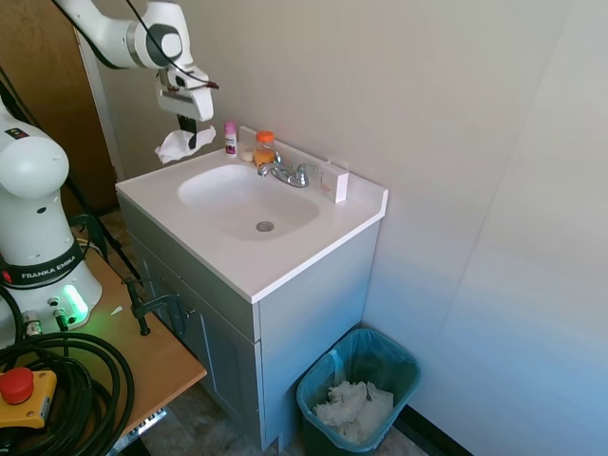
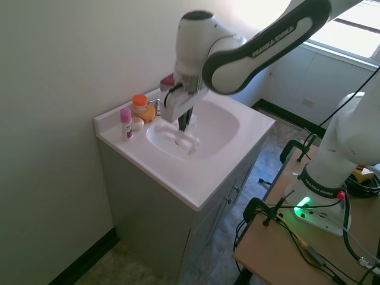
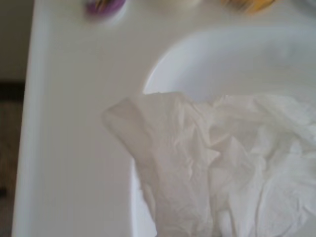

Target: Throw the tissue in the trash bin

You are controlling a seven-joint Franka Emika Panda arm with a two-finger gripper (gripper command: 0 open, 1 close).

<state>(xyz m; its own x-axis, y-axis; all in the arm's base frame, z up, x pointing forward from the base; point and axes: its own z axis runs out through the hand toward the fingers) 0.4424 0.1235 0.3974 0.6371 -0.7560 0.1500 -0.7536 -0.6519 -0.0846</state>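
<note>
The small crumpled white paper tissue (image 1: 178,144) is pinched in the closed pincer (image 1: 193,130) and hangs clear above the white vanity desk (image 1: 313,249), at about ten o'clock from the basin drain. The pick-up appears done. What is judged left is the carry and release: the teal-green rectangular plastic trash bin (image 1: 403,366) stands on the floor at about five o'clock of the vanity, right beside it.

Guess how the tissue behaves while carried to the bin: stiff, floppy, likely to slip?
Likely floppy: the tissue droops in ragged folds below the end effector. Probably very light, so fast swings may flutter it. Only a pinched part holds it, so it could tear or slip free.
</note>
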